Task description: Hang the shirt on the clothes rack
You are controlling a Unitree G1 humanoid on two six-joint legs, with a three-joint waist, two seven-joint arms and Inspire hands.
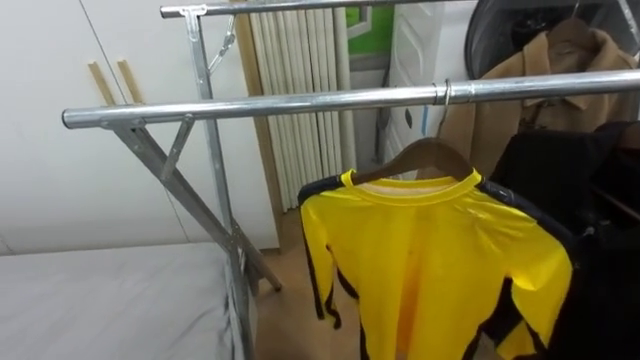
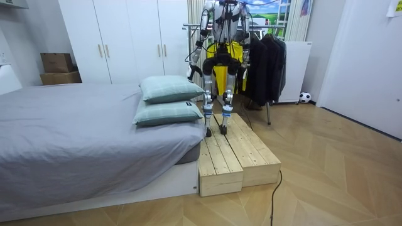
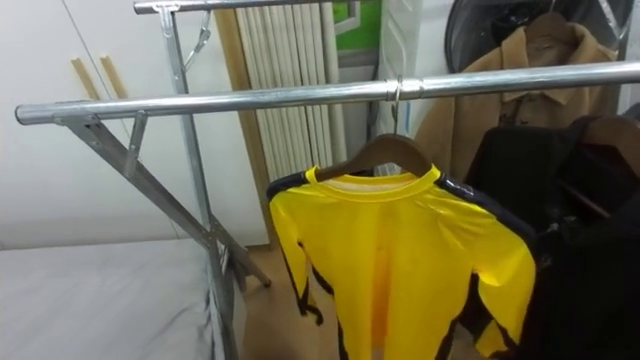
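Grey bed (image 1: 100, 300) at 7 o'clock, nearest. Yellow shirt (image 1: 430, 260) at 5 o'clock on wooden hanger (image 1: 425, 155), hook over front rail (image 1: 300, 103). Hang step looks done, past release stage. Next: fetch any other garment. Left hand (image 2: 194, 71): fingers open. Right hand (image 2: 245, 61): finger state cannot tell. Counted: one shirt, at least three loaded hangers, two rails including rear rail (image 1: 300, 6) at 12 o'clock, one tan coat (image 1: 560, 70) at 2 o'clock.

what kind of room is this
Most likely a bedroom: a grey bed with two pillows, white wardrobes along the wall, and a metal clothes rail holding a yellow shirt on a hanger.
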